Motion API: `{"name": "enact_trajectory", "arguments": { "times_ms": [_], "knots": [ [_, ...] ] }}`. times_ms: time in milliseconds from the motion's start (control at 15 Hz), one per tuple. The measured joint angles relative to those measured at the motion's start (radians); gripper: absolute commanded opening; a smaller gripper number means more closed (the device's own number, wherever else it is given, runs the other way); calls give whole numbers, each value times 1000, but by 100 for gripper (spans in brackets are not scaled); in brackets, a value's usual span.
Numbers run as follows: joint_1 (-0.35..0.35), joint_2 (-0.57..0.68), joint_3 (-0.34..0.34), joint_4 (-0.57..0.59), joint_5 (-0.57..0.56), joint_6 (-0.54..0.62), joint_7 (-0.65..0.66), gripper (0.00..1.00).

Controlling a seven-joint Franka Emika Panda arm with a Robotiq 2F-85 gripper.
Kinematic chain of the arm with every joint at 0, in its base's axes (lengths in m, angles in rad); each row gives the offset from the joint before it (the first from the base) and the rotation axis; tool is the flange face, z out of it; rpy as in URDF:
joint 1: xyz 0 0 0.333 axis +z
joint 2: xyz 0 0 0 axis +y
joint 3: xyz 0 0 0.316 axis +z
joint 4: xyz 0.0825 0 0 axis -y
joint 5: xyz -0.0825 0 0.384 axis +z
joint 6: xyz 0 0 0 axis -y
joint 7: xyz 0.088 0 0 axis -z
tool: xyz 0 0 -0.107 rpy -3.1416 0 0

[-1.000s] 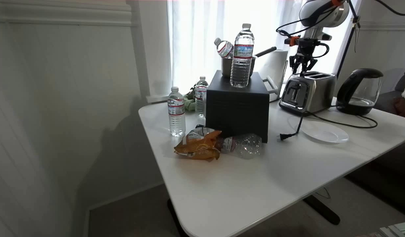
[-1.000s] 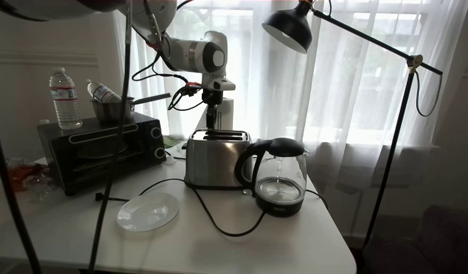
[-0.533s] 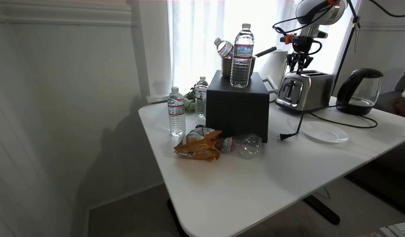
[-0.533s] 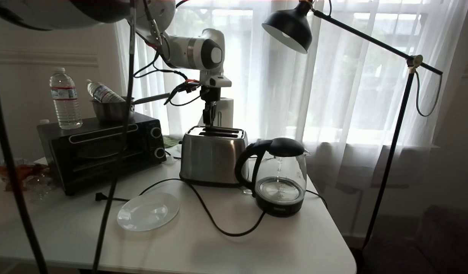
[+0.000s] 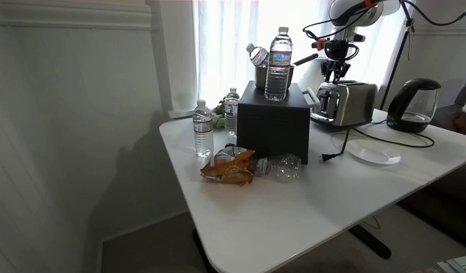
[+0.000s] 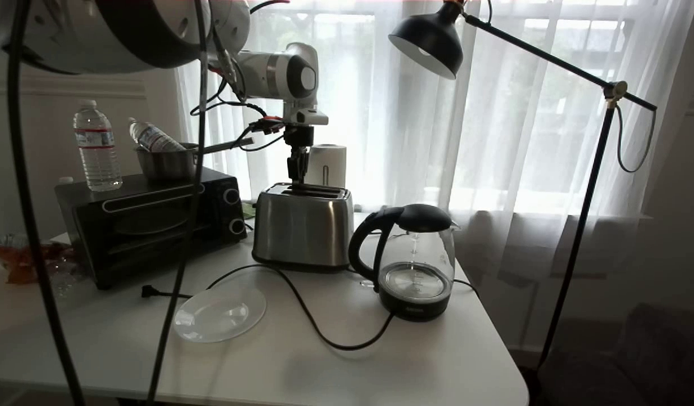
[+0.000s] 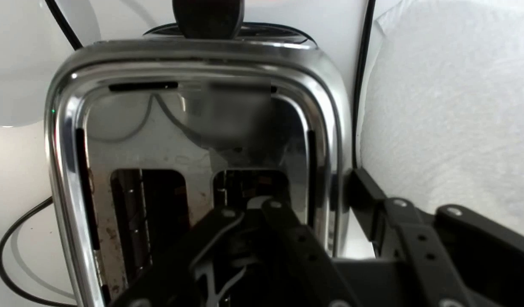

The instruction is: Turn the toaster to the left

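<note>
The shiny silver toaster (image 5: 357,105) stands on the white table and also shows in an exterior view (image 6: 304,232). Its top with two dark slots fills the wrist view (image 7: 134,132). My gripper (image 5: 332,79) points down at the toaster's top, near its lever end, as an exterior view shows too (image 6: 297,179). In the wrist view my gripper (image 7: 311,194) straddles the toaster's long side wall. One finger goes down into a slot, its tip hidden. The other is outside, its pad against the metal side. The gripper looks shut on this wall.
The black box (image 5: 272,129) stands close to the lever end. The glass kettle (image 6: 416,307) is beyond the opposite end. A white plate (image 6: 220,316) and a black cord (image 6: 310,318) lie in front. A paper towel roll (image 6: 328,163) stands behind the toaster.
The toaster and my gripper have moved left together in both exterior views. The toaster is nearer the black box and farther from the kettle. The gripper keeps its place on the wall.
</note>
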Motion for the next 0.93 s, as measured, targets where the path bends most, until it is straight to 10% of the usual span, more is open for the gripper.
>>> {"name": "enact_trajectory", "arguments": {
  "times_ms": [400, 467, 933],
  "knots": [
    [24, 72, 1, 113, -29, -93, 13, 16],
    [27, 82, 1, 127, -36, -93, 16, 66],
    [45, 88, -10, 227, -80, -152, 11, 100]
  ]
}}
